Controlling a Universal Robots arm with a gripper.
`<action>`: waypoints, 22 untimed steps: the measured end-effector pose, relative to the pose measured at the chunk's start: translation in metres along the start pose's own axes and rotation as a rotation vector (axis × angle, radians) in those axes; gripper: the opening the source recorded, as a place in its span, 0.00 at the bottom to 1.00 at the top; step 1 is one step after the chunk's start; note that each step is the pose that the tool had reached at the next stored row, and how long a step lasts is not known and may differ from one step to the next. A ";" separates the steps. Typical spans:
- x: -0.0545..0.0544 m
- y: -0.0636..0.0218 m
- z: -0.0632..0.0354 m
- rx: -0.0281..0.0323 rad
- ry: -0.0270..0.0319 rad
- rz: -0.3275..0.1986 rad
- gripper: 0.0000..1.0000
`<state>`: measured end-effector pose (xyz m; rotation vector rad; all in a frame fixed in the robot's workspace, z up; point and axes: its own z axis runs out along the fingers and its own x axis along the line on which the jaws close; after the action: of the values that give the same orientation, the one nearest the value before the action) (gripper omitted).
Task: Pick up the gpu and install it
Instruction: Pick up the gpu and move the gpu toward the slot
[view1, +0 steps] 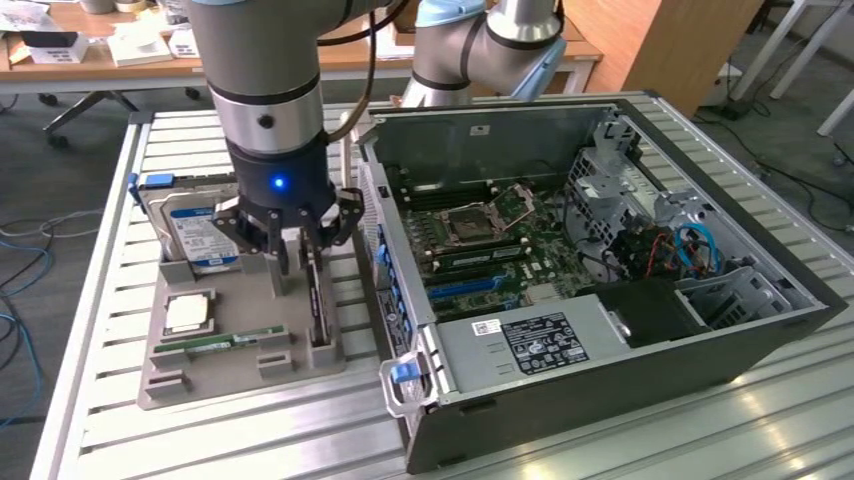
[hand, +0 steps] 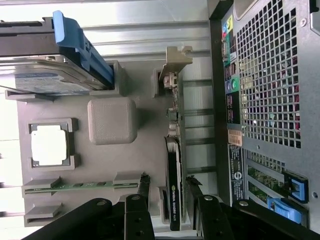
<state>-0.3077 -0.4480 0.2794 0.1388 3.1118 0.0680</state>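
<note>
from the exterior view, my fingers (view1: 254, 240) hang spread wide over the grey moulded parts tray (view1: 180, 395) on the slatted aluminium table (view1: 200, 440), and nothing is gripped in them. the gpu (view1: 316, 305), a thin black circuit card with a silver metal end bracket, stands on edge in the tray slot nearest the open dark-grey computer case (view1: 601, 400), right beneath me. the silver hard drive with its blue-and-white label (view1: 200, 235) stands upright in the tray toward the exterior view's left, apart from the card. in the wrist view i look down the card's thin edge, with one black finger to each side of it and a gap on both sides; i cannot tell any contact. the rounded grey block (hand: 112, 120), the square silver processor (hand: 49, 145) and the narrow green memory stick (hand: 75, 185) lie on the side away from the case. to grip well, i judge the card should sit centred between my fingers, the pads meeting its flat faces squarely and evenly, so it neither tilts nor binds in its slot; the finger near the memory stick's end needs care.
</note>
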 end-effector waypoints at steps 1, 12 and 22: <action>0.000 -0.0001 0.0010 0.0001 0.0001 0.000 0.42; 0.000 -0.0002 0.0071 -0.0001 -0.0001 0.000 0.42; -0.009 0.0004 0.0074 0.0000 0.0007 0.000 0.42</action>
<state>-0.2982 -0.4481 0.2723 0.1389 3.1125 0.0680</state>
